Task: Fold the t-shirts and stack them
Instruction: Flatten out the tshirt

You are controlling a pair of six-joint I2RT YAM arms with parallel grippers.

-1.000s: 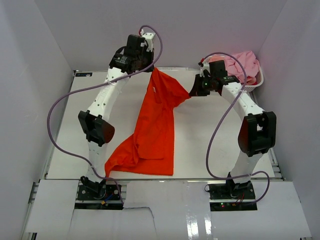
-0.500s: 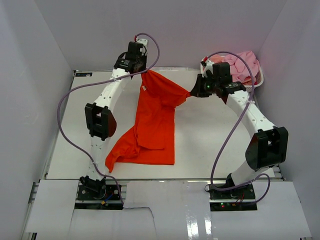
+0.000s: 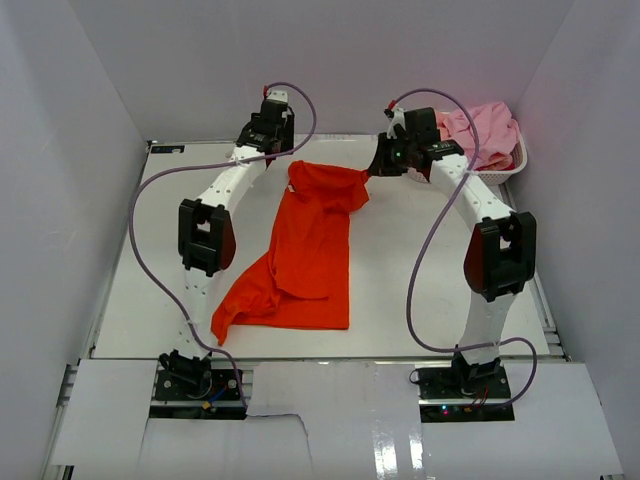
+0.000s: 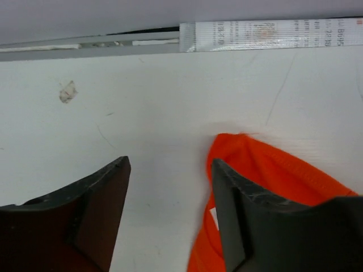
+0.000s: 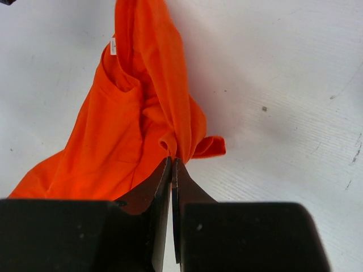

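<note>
One far corner of the orange t-shirt [image 3: 312, 250] is clamped in the right gripper [image 5: 171, 162]; the left gripper [image 4: 170, 167], its jaws apart and empty, is just beside the other corner. The shirt lies lengthwise on the table [image 3: 430, 290], far to near.

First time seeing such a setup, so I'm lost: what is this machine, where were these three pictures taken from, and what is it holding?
These are two robot arms, a left arm and a right arm, bolted at the near edge of a white table. The wide picture looks down from above and behind them; the other two come from a small camera on each wrist. An orange shirt lies on the table. The right arm's fingers are shut, pinching a fold of it. The left arm's fingers stand open beside its edge, holding nothing. Pink clothes sit in a white basket at the far right.
</note>
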